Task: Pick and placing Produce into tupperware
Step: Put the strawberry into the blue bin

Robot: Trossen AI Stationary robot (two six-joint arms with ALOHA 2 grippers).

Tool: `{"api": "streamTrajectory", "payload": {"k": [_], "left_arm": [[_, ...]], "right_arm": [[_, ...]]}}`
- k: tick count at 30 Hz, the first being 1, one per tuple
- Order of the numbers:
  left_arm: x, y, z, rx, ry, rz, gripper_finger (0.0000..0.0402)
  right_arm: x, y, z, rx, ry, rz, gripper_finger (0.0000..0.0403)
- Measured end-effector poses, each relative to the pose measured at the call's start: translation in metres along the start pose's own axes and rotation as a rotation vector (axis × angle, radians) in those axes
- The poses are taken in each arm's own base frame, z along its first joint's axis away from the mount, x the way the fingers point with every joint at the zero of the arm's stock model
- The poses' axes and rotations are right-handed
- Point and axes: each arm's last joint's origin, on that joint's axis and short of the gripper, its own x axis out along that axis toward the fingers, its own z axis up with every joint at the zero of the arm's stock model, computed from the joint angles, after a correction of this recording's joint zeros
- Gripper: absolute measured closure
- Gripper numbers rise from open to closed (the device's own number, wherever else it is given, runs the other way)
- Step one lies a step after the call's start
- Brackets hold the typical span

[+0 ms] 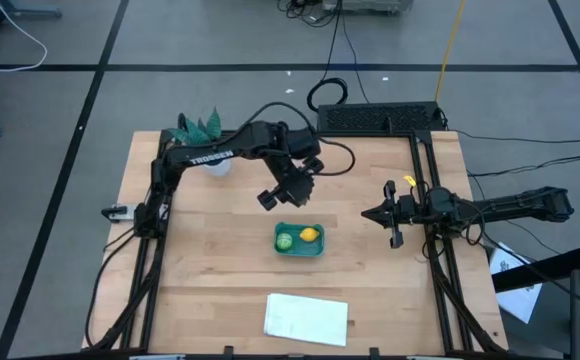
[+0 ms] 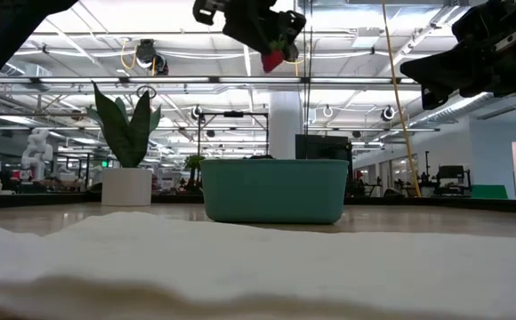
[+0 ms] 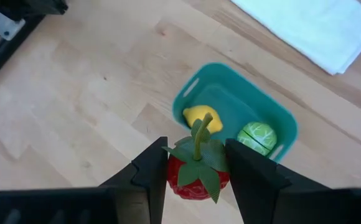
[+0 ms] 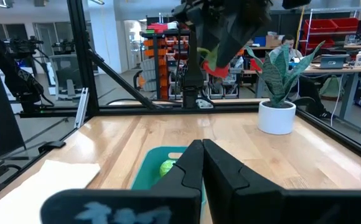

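Note:
My left gripper (image 3: 196, 168) hovers high above the table, just beyond the far-left corner of the teal tupperware (image 1: 299, 241), shut on a small red strawberry-like produce piece (image 3: 194, 174) with green leaves and stem. The tupperware (image 3: 233, 112) stands on the wooden table and holds the yellow lemon (image 3: 203, 118) and the round light-green piece (image 3: 257, 137). In the low view the red piece (image 2: 273, 60) shows high over the tupperware (image 2: 274, 190). My right gripper (image 1: 368, 213) waits shut to the right of the tupperware, above the table. My left gripper pinches the red piece's body (image 3: 179, 182) between its two fingers, one on each side, coming from above and pointing down. The piece is lifted clear of the table, its green stem (image 3: 198, 132) pointing up toward the wrist.
A white folded sheet (image 1: 307, 317) lies near the table's near edge. A potted plant with teal leaves (image 1: 201, 130) in a white pot stands at the far-left corner. Bare wood surrounds the tupperware. Black frame rails run along both table sides.

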Motion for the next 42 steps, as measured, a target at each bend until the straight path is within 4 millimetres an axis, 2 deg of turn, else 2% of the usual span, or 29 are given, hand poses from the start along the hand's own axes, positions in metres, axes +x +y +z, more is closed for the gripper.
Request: {"api": "streamTrajectory", "payload": {"k": [10, 18, 23, 32, 42], "left_arm": [[-0.011, -0.002, 0.006, -0.034, -0.085, -0.006, 0.0257], [-0.015, 0.005, 0.01, -0.288, -0.133, 0.059, 0.0257], [-0.015, 0.006, 0.011, -0.405, -0.153, 0.05, 0.0257], [-0.017, 0.013, 0.02, -0.656, -0.293, 0.014, 0.0257], [-0.015, 0.011, 0.018, -0.661, -0.241, 0.048, 0.0257]], "right_arm": [[0.0, 0.0, 0.0, 0.0, 0.0, 0.0, 0.0403], [0.0, 0.0, 0.0, 0.0, 0.0, 0.0, 0.0403], [0.0, 0.0, 0.0, 0.0, 0.0, 0.0, 0.0403], [0.0, 0.0, 0.0, 0.011, 0.0, 0.0, 0.0403], [0.0, 0.0, 0.0, 0.012, 0.0, 0.0, 0.0403]]}}
